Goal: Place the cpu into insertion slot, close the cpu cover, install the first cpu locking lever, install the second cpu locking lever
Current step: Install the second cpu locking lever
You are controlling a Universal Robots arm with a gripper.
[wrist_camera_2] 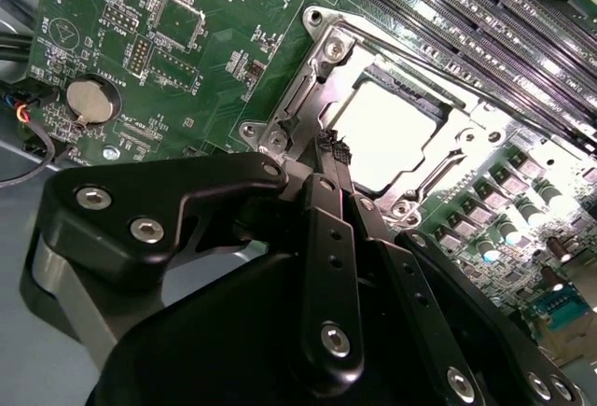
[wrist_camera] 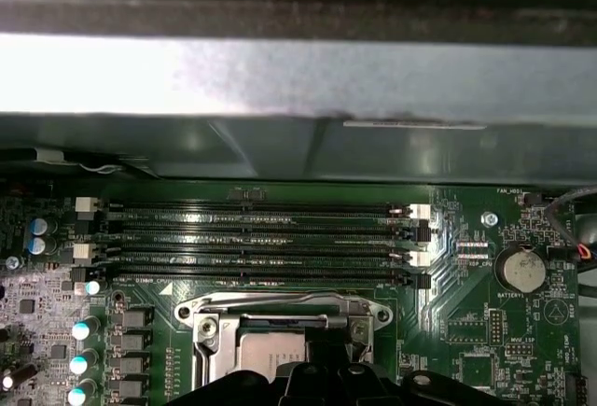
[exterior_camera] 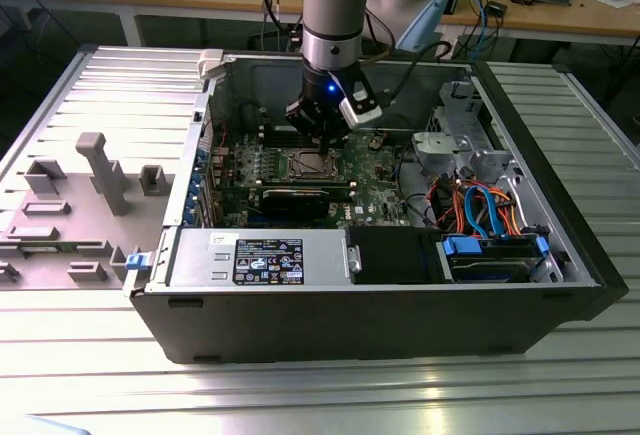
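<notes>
An open computer case (exterior_camera: 300,285) is lying on its side on the ribbed metal bench (exterior_camera: 320,395), with the arm (exterior_camera: 335,15) reaching down into it from above. The hand (exterior_camera: 322,137) is hanging just over the socket area on the green motherboard (exterior_camera: 375,187).

In the second wrist view the hand (wrist_camera_2: 333,149) is showing its two black fingers (wrist_camera_2: 328,238) pressed together, with nothing between them, and their tips are sitting at the edge of the cpu cover (wrist_camera_2: 322,75). The cover is lying flat over the insertion slot (wrist_camera_2: 448,168), and the cpu (wrist_camera_2: 392,135) is sitting inside it, its pale metal top showing bright through the cover's square window.

In the first wrist view the cpu cover (wrist_camera: 280,311) is lying beside four long memory slots (wrist_camera: 261,243), with a round coin battery (wrist_camera: 520,269) further along the board and the hand (wrist_camera: 317,378) just over the cover. Whether the locking levers are latched I cannot tell.

In the exterior view, orange and blue cables (exterior_camera: 480,210) are running along the case's right side.
</notes>
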